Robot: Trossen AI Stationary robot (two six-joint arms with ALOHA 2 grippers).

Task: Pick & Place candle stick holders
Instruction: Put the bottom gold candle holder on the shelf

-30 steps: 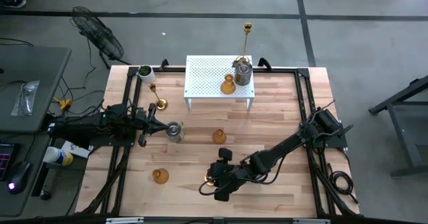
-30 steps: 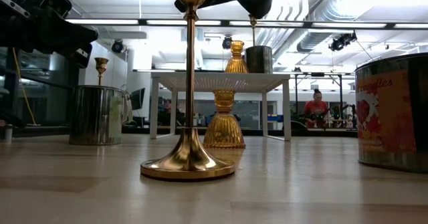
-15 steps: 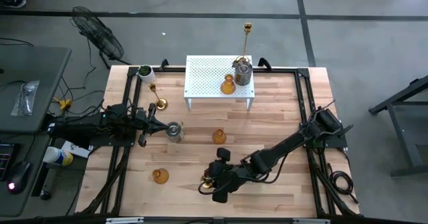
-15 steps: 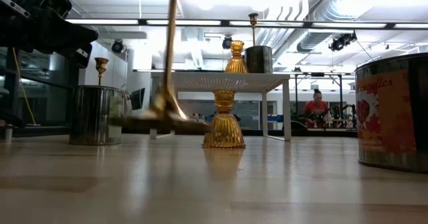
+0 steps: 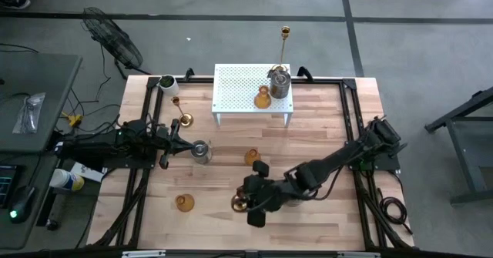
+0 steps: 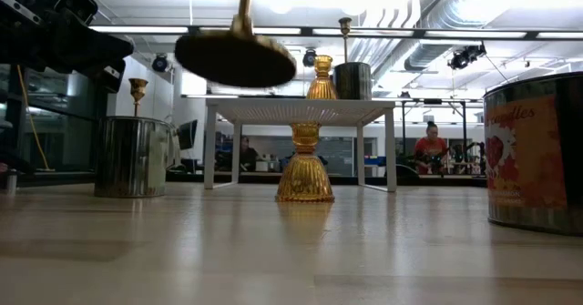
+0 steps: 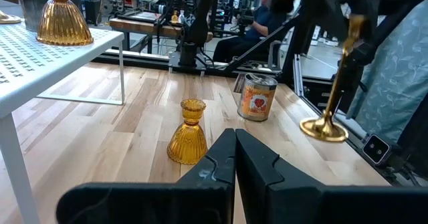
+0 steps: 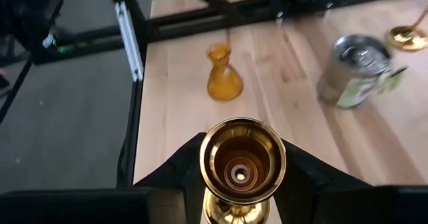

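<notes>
My right gripper (image 5: 248, 205) clasped a brass candlestick (image 6: 239, 50), lifted clear of the tabletop near its front edge; carrying it to the white rack (image 5: 239, 88) would need steady height. My left gripper (image 5: 179, 134), clenched empty, waited near the left edge.

The counter (image 5: 323, 123) is pale wood in planks, smooth with a soft sheen. The lifted stick (image 8: 243, 162) is polished brass, mirror-glossy inside its cup. The amber holders (image 7: 186, 132) are ribbed, translucent glass. The silver cup (image 8: 352, 62) is shiny metal with a printed paper label. The rack (image 5: 243, 88) is matt white perforated metal. The tools (image 7: 235, 158) look like matt black plastic.
</notes>
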